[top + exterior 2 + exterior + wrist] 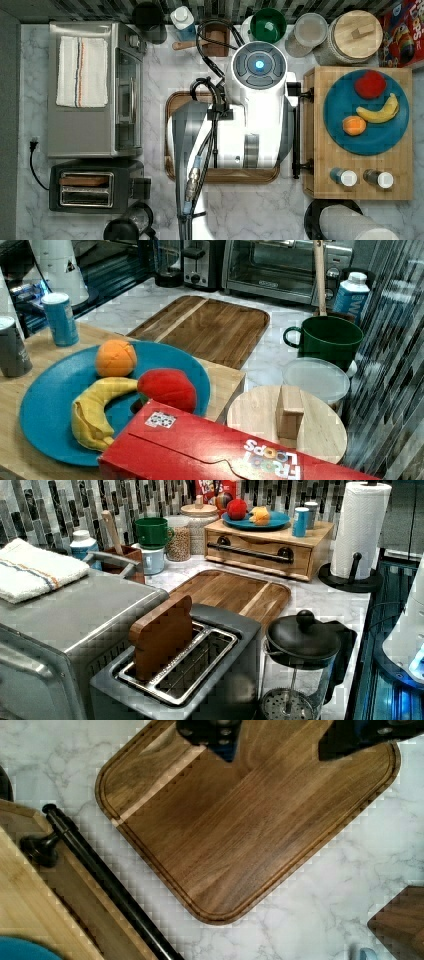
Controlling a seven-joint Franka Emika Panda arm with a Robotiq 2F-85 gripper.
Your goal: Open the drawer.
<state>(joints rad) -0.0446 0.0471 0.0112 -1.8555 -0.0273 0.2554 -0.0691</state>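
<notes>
Drawer [257,555], apparently closed, in its light-wood stand [357,170] near the tabletop's [350,870] back edge. Gripper [280,742] above the dark tray [240,830], fingers parted, holding nothing.

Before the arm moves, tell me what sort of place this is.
Most likely a kitchen counter, possibly a mock-up: a toaster and toaster oven on a marble top, a tiled backsplash, and a plate of toy fruit.

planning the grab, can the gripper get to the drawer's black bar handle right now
Probably yes. The gripper hangs open above the brown tray, and only bare marble counter lies between it and the drawer's handle.
</notes>
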